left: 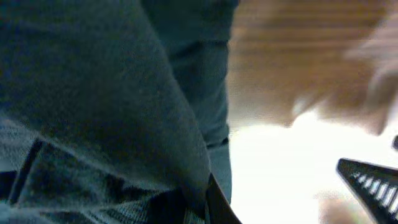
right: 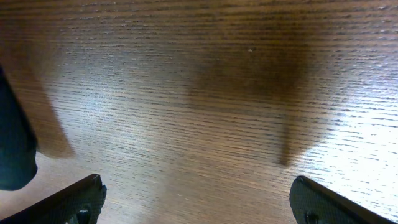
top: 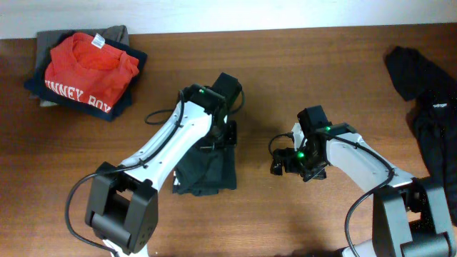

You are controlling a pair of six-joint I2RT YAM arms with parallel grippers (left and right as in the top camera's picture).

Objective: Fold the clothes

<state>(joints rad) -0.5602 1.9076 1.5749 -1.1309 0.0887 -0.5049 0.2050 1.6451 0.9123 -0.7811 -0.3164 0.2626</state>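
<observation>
Tabletop nearest you is lying bare under the right claw, which is hovering spread wide and holding nothing, just right of the shirt. You are working the fold with the left claw, its fingers pressed together on a pinch of dark cloth that is draping over them. The shirt is lying mid-tabletop as a narrow, part-folded strip. Its long axis is running near to far, leaning slightly right at the far end, with the near end pointing toward the arm bases. To do this fold well, I judge you should be carrying the pinched edge straight along that axis, keeping it low and taut so the layers are landing square. Be bringing the right claw in to pin the near part if it is dragging. Farther off, dark clothes are waiting at the right edge, and a stack topped in red is sitting at the far left.
</observation>
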